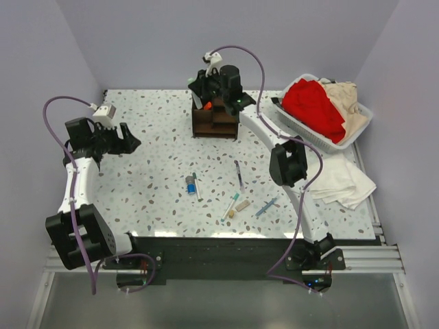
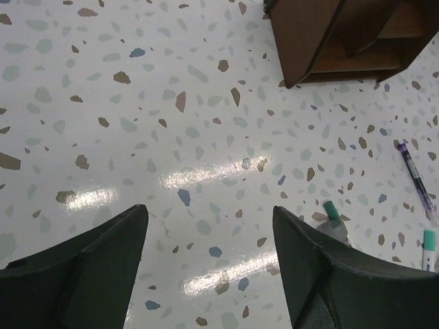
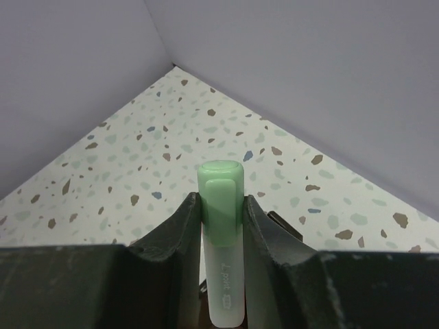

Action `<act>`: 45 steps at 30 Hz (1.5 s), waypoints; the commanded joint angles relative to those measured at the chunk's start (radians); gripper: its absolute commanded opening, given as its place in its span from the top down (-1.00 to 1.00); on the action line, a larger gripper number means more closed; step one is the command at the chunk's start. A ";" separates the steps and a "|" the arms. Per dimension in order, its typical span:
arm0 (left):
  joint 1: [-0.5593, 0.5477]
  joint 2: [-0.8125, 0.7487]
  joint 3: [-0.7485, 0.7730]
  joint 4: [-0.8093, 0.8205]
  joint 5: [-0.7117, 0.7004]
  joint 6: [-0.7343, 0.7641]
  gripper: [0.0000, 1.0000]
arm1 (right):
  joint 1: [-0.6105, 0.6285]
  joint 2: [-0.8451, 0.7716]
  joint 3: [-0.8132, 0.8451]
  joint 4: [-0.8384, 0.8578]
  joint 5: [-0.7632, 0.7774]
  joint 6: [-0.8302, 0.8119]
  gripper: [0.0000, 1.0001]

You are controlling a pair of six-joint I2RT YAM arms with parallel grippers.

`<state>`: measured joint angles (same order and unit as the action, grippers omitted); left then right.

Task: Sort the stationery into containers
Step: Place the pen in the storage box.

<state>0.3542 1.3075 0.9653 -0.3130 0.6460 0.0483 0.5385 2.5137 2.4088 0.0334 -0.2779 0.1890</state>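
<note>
One wall (image 3: 309, 68) stands near the right claw (image 3: 221, 203) gripping a green marker (image 3: 221, 240).

Between my right jaws, a pale green plastic marker (image 3: 221, 233) is hanging above the dark brown wooden organiser (image 1: 214, 122) on the speckled desk (image 1: 151, 164).

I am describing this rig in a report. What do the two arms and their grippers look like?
Both arms have white links joined by bulky black joints. A purple cable loops along the left arm and the right arm. A small white camera box sits at each wrist. The left gripper and right gripper have dark, wedge-shaped fingers.
</note>
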 commanded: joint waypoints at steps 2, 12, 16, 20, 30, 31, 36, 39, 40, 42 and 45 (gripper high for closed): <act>-0.003 0.007 0.018 -0.014 0.015 0.021 -0.56 | 0.001 -0.015 0.064 0.134 0.046 0.030 1.00; -0.007 0.032 0.053 -0.023 0.021 0.025 -0.55 | 0.002 0.049 0.055 0.180 0.144 -0.036 1.00; -0.015 0.030 0.070 -0.052 0.021 0.051 -0.55 | 0.003 0.047 0.015 0.220 0.164 -0.045 0.21; -0.020 0.029 0.073 -0.054 0.020 0.059 -0.55 | 0.003 -0.010 -0.078 0.238 0.161 -0.052 -0.28; -0.107 0.013 0.061 -0.055 0.089 0.180 -0.57 | 0.000 -0.298 -0.377 0.229 0.102 -0.100 -0.56; -0.133 0.012 0.069 -0.098 0.092 0.264 -0.57 | 0.000 -0.382 -0.416 0.226 0.077 -0.120 -0.59; -0.261 0.012 0.081 -0.198 0.077 0.475 -0.58 | 0.000 -0.628 -0.663 0.064 -0.010 -0.328 -0.80; -0.273 0.010 0.066 -0.149 0.050 0.475 -0.58 | -0.002 -0.748 -0.754 -0.207 -0.139 -0.576 -0.95; -0.271 0.012 0.064 -0.140 0.055 0.470 -0.58 | -0.002 -0.768 -0.760 -0.293 -0.159 -0.635 -0.96; -0.279 0.019 0.059 -0.124 0.073 0.466 -0.58 | -0.002 -0.794 -0.769 -0.524 -0.166 -0.732 -0.93; -0.322 0.042 0.067 -0.124 0.072 0.455 -0.58 | -0.003 -0.802 -0.793 -0.711 -0.171 -0.701 -0.78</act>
<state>0.0727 1.3426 1.0046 -0.4744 0.6987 0.4694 0.5365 1.6764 1.6768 -0.2287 -0.3851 -0.3775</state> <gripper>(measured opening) 0.790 0.942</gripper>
